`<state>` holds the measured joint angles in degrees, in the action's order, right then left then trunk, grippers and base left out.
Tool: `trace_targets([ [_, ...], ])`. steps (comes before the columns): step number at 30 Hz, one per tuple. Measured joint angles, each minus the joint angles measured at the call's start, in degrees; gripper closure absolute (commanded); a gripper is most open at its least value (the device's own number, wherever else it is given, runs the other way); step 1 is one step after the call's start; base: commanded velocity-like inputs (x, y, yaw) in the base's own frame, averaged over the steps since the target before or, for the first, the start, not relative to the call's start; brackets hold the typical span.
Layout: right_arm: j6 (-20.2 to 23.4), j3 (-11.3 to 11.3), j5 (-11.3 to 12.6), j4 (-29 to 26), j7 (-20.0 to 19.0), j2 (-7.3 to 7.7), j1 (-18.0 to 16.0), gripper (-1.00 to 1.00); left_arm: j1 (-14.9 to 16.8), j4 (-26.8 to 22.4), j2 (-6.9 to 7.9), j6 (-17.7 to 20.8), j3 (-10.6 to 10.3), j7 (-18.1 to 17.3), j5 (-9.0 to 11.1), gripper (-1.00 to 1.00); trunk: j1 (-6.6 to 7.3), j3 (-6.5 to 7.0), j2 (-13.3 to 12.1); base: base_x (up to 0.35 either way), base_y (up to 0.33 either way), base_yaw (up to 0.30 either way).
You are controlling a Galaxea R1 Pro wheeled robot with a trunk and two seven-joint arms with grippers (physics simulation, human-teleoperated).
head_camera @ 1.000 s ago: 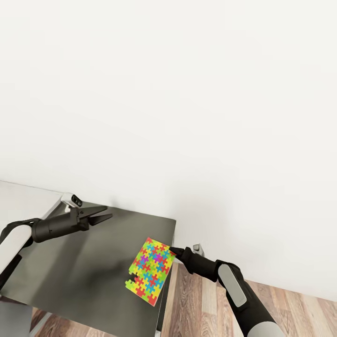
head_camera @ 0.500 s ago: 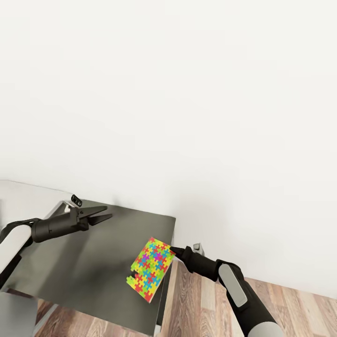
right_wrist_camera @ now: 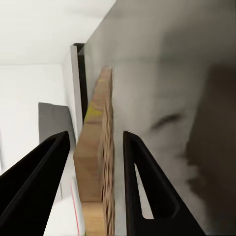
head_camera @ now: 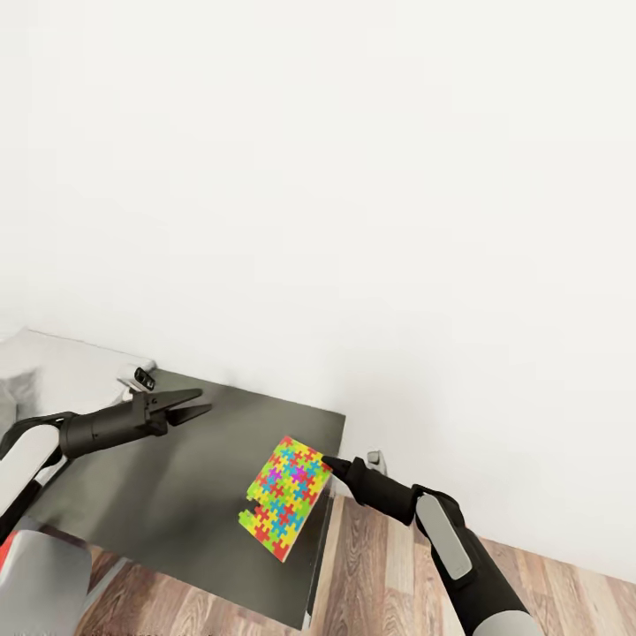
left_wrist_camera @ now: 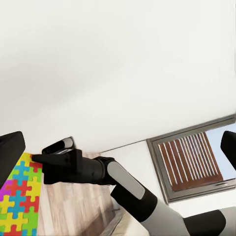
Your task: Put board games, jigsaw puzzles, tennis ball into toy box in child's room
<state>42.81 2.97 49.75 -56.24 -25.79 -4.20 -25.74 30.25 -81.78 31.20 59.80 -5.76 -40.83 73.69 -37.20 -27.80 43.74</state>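
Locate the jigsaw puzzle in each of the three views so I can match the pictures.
Head view: the jigsaw puzzle hangs tilted at the right pincer, over the dark table section's right edge.
Left wrist view: its bright pieces sit at the picture's lower-left corner.
Right wrist view: seen edge-on, a brown slab between the two dark fingers.
Shared landmark: the right pincer gripping the puzzle.

The head camera looks forward and down from above both arms at the dark surface (head_camera: pixel 177 495) against a white wall. The left wrist camera faces across to the right arm (left_wrist_camera: pixel 123 187) and a corner of the jigsaw puzzle (left_wrist_camera: pixel 17 196) — both shared with the head view. The right wrist camera sits very near, sighting along the puzzle's edge (right_wrist_camera: pixel 96 152) between its claw fingers (right_wrist_camera: pixel 34 182).
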Motion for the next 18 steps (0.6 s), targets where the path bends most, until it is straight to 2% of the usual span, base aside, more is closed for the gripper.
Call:
trace_targets([
  [18, -1.03, 0.0, -0.01, 0.06, -0.02, -0.01, 0.07, 1.0, 0.0, 0.08, 0.03, 0.0, -0.1, 0.0, -0.09, -1.0, 3.96, 4.46, -7.23, 0.0, 0.0, 0.209],
])
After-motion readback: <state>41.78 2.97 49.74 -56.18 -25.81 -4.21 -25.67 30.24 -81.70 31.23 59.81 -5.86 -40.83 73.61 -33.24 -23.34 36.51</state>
